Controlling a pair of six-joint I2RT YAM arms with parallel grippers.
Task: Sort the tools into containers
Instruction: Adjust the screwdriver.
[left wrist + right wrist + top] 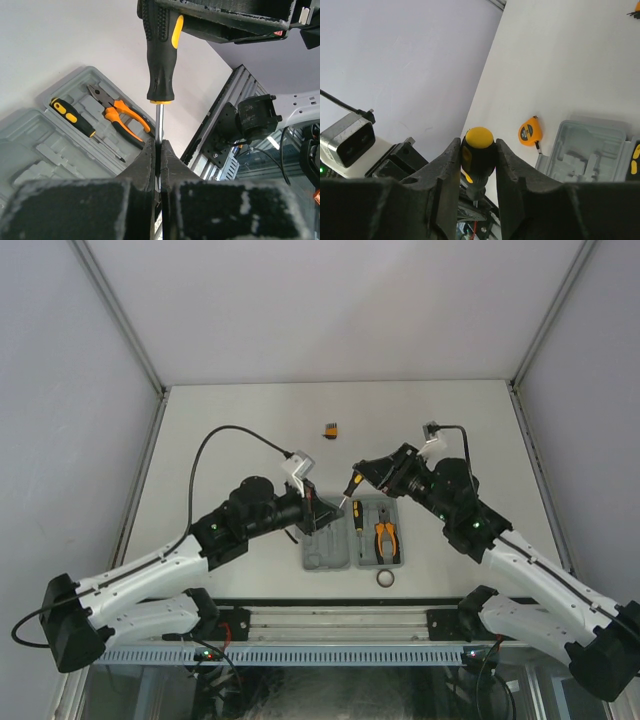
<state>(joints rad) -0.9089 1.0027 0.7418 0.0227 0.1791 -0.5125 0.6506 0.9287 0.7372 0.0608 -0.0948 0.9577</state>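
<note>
Left gripper (157,147) is clenched tight on the bare metal shaft of a black-and-yellow plastic-handled screwdriver (161,55), and the right gripper (478,146) is grasping the same tool's fat handle, its yellow cap poking up out of the grip. Below both claws the grey plastic hinged tool case (30,147) lies open, with orange-handled pliers (122,117) and a second black-and-yellow screwdriver (72,117) sitting in its recesses.

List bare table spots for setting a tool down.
Bare: the far strip of the white table, behind the small orange-black block. Crowded: the near middle, where the left gripper and right gripper meet over the grey plastic case, a black ring at its near edge.
</note>
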